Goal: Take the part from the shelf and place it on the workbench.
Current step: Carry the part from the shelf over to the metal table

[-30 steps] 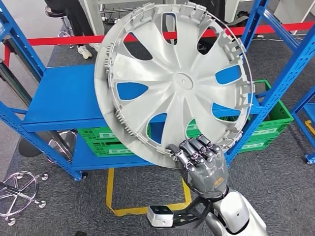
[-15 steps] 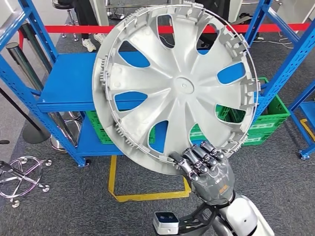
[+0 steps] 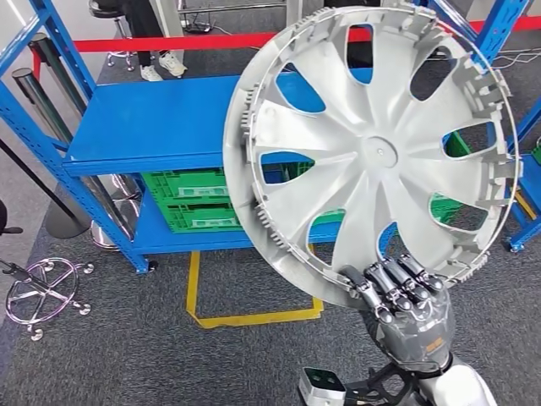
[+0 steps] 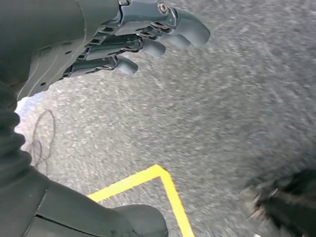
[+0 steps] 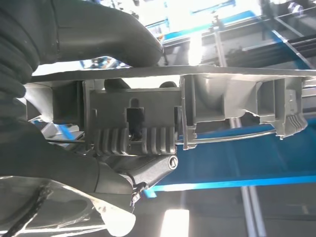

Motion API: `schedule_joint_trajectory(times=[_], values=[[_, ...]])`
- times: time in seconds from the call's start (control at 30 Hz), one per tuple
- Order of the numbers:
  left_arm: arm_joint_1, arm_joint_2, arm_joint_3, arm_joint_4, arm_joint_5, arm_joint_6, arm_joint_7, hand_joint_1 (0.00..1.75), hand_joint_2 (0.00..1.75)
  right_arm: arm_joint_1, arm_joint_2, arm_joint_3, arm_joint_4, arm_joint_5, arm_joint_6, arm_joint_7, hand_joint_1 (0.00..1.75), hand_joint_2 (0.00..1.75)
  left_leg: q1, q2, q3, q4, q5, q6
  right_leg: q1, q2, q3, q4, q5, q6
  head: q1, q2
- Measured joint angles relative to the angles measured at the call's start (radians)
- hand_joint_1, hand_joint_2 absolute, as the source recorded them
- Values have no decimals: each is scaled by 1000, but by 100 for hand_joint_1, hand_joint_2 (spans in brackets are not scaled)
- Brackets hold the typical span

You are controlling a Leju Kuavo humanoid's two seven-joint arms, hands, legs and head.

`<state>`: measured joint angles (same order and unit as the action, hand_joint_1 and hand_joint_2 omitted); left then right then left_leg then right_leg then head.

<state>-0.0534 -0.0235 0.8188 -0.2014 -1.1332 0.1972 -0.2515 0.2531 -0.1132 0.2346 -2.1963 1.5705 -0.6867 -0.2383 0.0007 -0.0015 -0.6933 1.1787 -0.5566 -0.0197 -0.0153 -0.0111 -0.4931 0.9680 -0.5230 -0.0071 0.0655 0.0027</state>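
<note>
- You see the part (image 3: 376,152), a round wheel cover of pale grey plastic, held up in the air and tilted, with its inner side toward the head camera.
- It has broad curved spokes with long openings between them, a small round hub in the middle, and a ring of ribbed clips and a thin wire along the rim.
- Your right hand (image 3: 408,313) grips the rim at about 6 o'clock; its dark fingers (image 3: 396,283) curl over the edge. In the right wrist view the thumb (image 5: 111,34) lies on one face of the rim (image 5: 209,98) and the fingers on the other.
- Your left hand (image 4: 93,44) hangs over the grey carpet (image 4: 223,123), fingers apart and slightly bent, holding nothing.
- The blue metal shelf (image 3: 153,127) stands behind the part, toward 10 o'clock; green crates (image 3: 191,199) sit on its lower board.
- The floor between you and the shelf is rough grey carpet with a yellow tape outline (image 3: 248,315).
- The upper edge of the part reaches the red barrier tape (image 3: 166,42) at 12 o'clock.
</note>
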Motion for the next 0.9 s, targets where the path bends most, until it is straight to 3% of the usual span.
schedule_joint_trajectory(times=[0.03, 0.07, 0.1, 0.13, 0.2, 0.27, 0.3, 0.37, 0.4, 0.47, 0.53, 0.57, 0.6, 0.63, 0.7, 0.77, 0.8, 0.87, 0.9], values=[[0, 3, -2, 0, -6, 3, 2, 0, 175, 7, 0, -6, -5, 0, 0, 4, 175, 175, 2, 0, -9, 66, -34, -4, 0, -1, -11, 2, 11, 0, 0, 0], [0, 4, -4, 0, -11, 5, 3, 0, 175, 12, 1, -11, -9, 0, 0, 7, 175, 175, 4, 0, -8, 111, -43, -7, 0, -1, -24, 6, 21, 0, 0, 0], [0, 6, -6, 0, -14, 6, 4, 0, 175, 17, 1, -16, -12, 0, 0, 10, 175, 175, 6, 0, 8, 122, -30, -8, 1, -1, -41, 10, 30, 1, 0, 0], [0, 8, -9, 0, -16, 5, 6, 0, 175, 22, 1, -19, -15, 0, 0, 12, 175, 175, 8, 0, 42, 93, -3, -8, 0, -1, -56, 16, 38, 2, 0, 0], [-1, 13, -15, 0, -22, -1, 10, 0, 175, 28, 2, -23, -22, 0, 0, 14, 175, 175, 9, -1, 144, -47, 36, -3, 2, 0, -82, 28, 49, 8, 0, 0], [-3, 17, -22, 0, -26, -9, 16, 0, 175, 29, 4, -26, -28, 0, 0, 14, 175, 175, 5, -2, 216, -168, 32, 7, 3, -1, -98, 35, 63, 18, 0, 0], [-3, 18, -24, 0, -27, -11, 17, 0, 175, 30, 5, -27, -30, 0, 0, 14, 175, 175, 2, -3, 225, -193, 26, 13, 3, -2, -103, 35, 71, 23, 1, 0], [-2, 21, -27, 0, -31, -21, 23, 0, 175, 30, 5, -29, -33, 0, 0, 15, 175, 175, 1, -1, 215, -207, 37, 27, 1, -1, -116, 33, 81, 37, 0, 0], [-2, 23, -28, 0, -38, -36, 30, 0, 175, 31, 5, -30, -34, 0, 0, 16, 175, 175, 2, 1, 207, -212, 47, 35, 0, 1, -126, 42, 66, 42, 2, 0], [-2, 28, -38, 0, -64, -95, 56, 0, 175, 29, 5, -31, -34, 1, 0, 21, 175, 175, 4, 5, 186, -217, 68, 50, -1, 6, -156, 120, -15, 46, 6, 0], [-2, 30, -60, 0, -113, -163, 77, 0, 175, 24, 4, -31, -30, 1, 0, 25, 175, 175, 1, 6, 160, -211, 85, 56, -1, 8, -186, 254, -97, 48, 10, 0], [-1, 25, -76, 0, -144, -180, 87, 0, 175, 22, 4, -31, -27, 0, 0, 23, 175, 175, -1, 7, 147, -206, 92, 57, -1, 8, -189, 302, -111, 50, 10, 0], [1, 16, -95, 0, -177, -183, 101, 0, 175, 21, 5, -31, -24, 0, 0, 18, 175, 175, -2, 7, 133, -200, 99, 57, -1, 8, -179, 319, -102, 50, 10, 0], [3, 4, -115, 0, -204, -175, 118, 0, 175, 21, 5, -31, -21, 0, 0, 12, 175, 175, -2, 7, 119, -193, 104, 56, -1, 7, -151, 298, -78, 51, 10, 0], [5, -21, -154, 0, -240, -152, 150, 0, 175, 20, 6, -31, -18, 0, 0, -1, 175, 175, -3, 6, 91, -175, 114, 50, -2, 8, -57, 169, -36, 50, 10, 0], [7, -40, -183, 0, -256, -138, 161, 0, 175, 19, 7, -31, -16, 1, 0, -10, 175, 175, -6, 5, 70, -160, 127, 41, 1, 10, 18, 51, -37, 46, 11, 0], [8, -45, -194, 0, -259, -133, 162, 0, 175, 19, 8, -31, -15, 1, 0, -13, 175, 175, -6, 5, 64, -157, 136, 36, 4, 11, 29, 28, -44, 44, 11, 0], [10, -50, -209, 0, -263, -122, 157, 0, 175, 19, 9, -31, -13, 1, 0, -14, 175, 175, -5, 3, 54, -157, 151, 26, 4, 10, 15, 24, -30, 35, 12, 0], [11, -50, -215, 0, -263, -117, 150, 0, 175, 19, 10, -31, -12, 1, 0, -14, 175, 175, -5, 2, 48, -150, 138, 20, 2, 8, 4, 23, -21, 27, 11, 0]])
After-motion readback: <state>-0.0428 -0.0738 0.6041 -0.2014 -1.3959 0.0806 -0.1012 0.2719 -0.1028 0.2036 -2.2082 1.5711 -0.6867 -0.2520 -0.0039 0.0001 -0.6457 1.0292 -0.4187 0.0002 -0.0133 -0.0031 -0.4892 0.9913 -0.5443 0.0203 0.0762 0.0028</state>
